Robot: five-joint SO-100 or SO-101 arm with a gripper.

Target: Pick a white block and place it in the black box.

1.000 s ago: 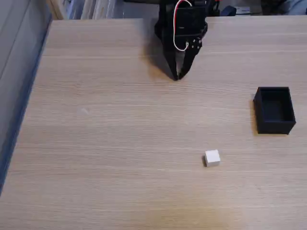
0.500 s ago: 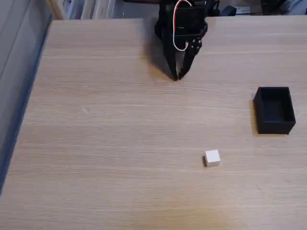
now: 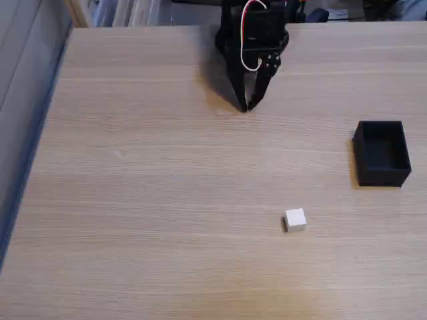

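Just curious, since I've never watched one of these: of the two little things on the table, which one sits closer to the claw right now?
The black box; the white block lies farther from the gripper, toward the table's near edge.

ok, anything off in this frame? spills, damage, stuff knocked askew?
Nothing stands out. The white block sits flat on the table, apart from the upright black box. The claw hangs near the far edge, tips together, holding nothing. No spills or visible damage.

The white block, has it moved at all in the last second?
No. The white block sits at the same spot on the table, still down and left of the black box in the fixed view.
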